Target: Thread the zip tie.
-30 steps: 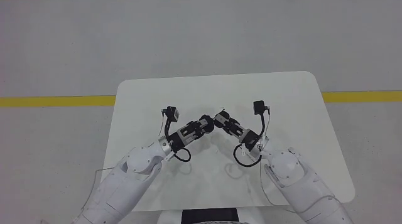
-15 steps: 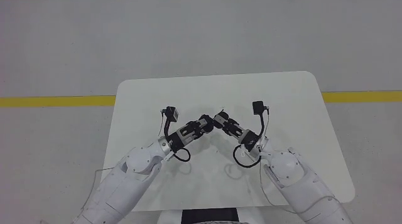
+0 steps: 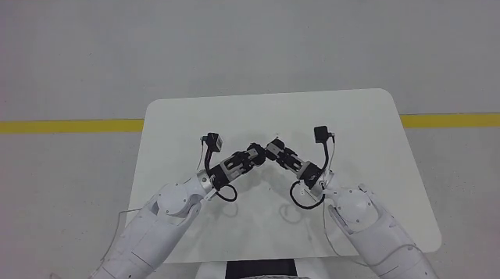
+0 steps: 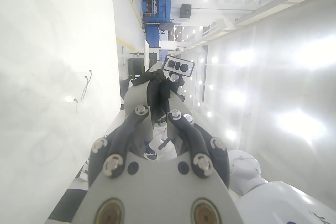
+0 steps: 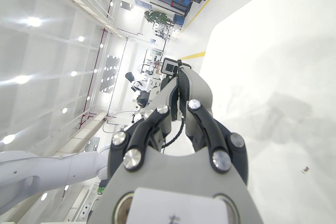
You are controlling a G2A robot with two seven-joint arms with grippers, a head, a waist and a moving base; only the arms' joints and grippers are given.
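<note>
Merely thin zip ties and a small dark sliver.

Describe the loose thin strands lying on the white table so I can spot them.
Start at the white rounded-corner table, then the grey-fingered left gripper. Just beside it lie thin grey strands, bunched together, each tipped with a small knob.

Table [image 3: 187,123]: white top, rounded corners, plain surface. Several thin zip ties [image 4: 86,86], small heads at ends, lie flat on top, close together, partly crossing. Small dark fragment [image 5: 304,170] lies alone on bare surface, well apart from table edge.
</note>
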